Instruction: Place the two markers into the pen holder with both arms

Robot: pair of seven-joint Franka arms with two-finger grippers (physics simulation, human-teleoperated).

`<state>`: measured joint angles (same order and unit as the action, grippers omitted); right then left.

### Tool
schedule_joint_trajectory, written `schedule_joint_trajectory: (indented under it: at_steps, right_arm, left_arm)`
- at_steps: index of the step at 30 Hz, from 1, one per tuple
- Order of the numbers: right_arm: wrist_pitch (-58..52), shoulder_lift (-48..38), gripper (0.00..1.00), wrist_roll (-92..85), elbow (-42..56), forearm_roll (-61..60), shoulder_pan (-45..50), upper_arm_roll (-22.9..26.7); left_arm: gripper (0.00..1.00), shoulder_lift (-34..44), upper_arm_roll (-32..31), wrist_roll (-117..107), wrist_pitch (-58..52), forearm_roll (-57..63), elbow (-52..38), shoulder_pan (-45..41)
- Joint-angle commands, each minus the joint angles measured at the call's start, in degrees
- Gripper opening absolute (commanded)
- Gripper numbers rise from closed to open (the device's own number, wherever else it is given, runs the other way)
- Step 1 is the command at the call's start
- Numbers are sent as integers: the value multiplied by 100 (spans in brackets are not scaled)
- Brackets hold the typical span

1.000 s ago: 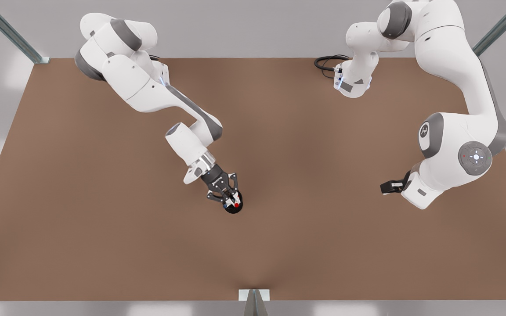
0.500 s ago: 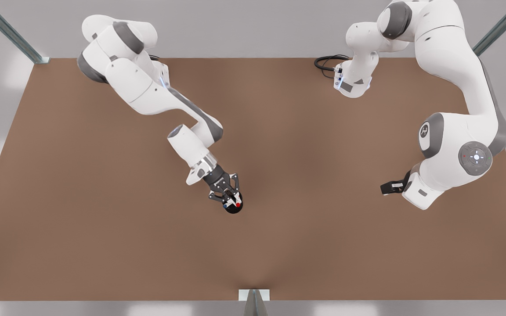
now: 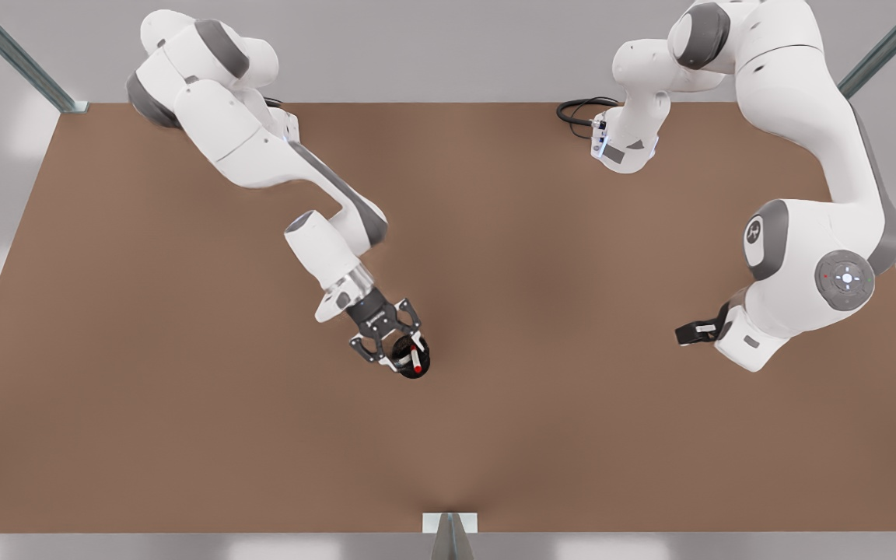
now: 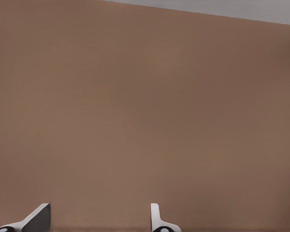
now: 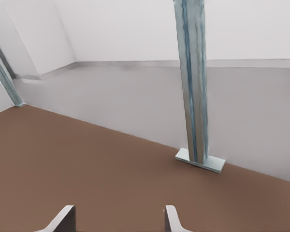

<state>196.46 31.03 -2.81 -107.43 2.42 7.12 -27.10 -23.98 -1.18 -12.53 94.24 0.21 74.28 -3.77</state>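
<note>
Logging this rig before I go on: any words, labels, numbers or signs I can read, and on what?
No readable text anywhere.
Small white emblem on the left arm's grey elbow cover: too small to read.
Right gripper over the cup and waiting left gripper: no markings.

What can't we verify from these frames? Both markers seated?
1. Blue marker: in the front view the open left hand covers most of the pen holder mouth, so whether it is inside cannot be told.
2. Red marker: seen almost end-on from above, so its depth in the holder is unreadable.
3. Right hand: waits aside, partly tucked under its own arm in the front view; its wrist view cuts off all but the parted fingertips.
</note>
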Motion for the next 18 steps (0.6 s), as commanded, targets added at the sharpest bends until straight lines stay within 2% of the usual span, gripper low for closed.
schedule_joint_trajectory:
  at_steps: [1, 2, 3, 4, 5, 7, 8, 10, 12, 13, 18]
  right_arm:
    - [-2897, -973, 100, -9, 143, -436, -429, 65]
    - [-4637, -1739, 100, 174, 178, -401, -974, 65]
    - [-6560, -2354, 100, 692, 476, -77, -1230, 265]
    - [-8200, -2532, 100, 1151, 1214, 118, -231, 1793]
    - [-9055, -2523, 100, 1116, 1374, 66, 238, 2719]
    - [-9222, -2303, 100, 1081, 1347, -119, -70, 2737]
    - [-9748, -2356, 100, 1169, 1470, -163, -70, 2640]
    - [-10822, -2031, 100, 809, 2578, -233, -79, 2842]
    - [-10558, -2180, 100, 694, 2182, -392, -61, 2904]
    - [-10541, -2057, 100, 703, 2437, -418, 88, 3141]
    - [-10356, -1908, 100, 852, 2446, -418, 185, 2957]
  left_arm:
    - [100, 16, -5, -13, -45, -3, -2, 17]
    - [100, 51, -5, -13, -72, -3, -2, 17]
    - [100, 60, 13, -4, -159, 6, -2, 26]
    - [100, 69, 22, -4, -257, 23, -2, 17]
    - [100, 69, 13, -4, -257, 6, -2, 25]
    - [100, 77, 13, -4, -257, 14, -10, 26]
    - [100, 69, 4, -4, -397, 58, -19, -1]
    - [100, 51, -5, -4, -441, 58, -37, -1]
    - [100, 51, -13, -4, -441, 50, -45, -10]
    - [100, 51, -13, -4, -441, 50, -54, -18]
    - [100, 51, -13, -4, -441, 41, -54, -1]
